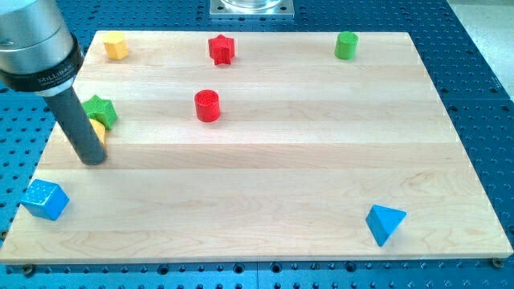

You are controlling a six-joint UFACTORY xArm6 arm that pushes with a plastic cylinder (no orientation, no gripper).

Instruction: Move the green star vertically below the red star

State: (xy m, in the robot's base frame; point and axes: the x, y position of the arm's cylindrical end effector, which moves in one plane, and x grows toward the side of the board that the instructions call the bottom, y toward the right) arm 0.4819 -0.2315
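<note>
The green star [100, 110] lies near the board's left edge. The red star [221, 49] lies near the view's top, left of centre. My tip [94, 159] rests on the board just below and slightly left of the green star. The rod partly hides a yellow block [98, 129] that sits against the green star's lower side.
A red cylinder [207, 105] stands below the red star. A yellow block [116, 46] is at the top left, a green cylinder [346, 45] at the top right. A blue cube [45, 200] is at the bottom left, a blue triangular block [385, 222] at the bottom right.
</note>
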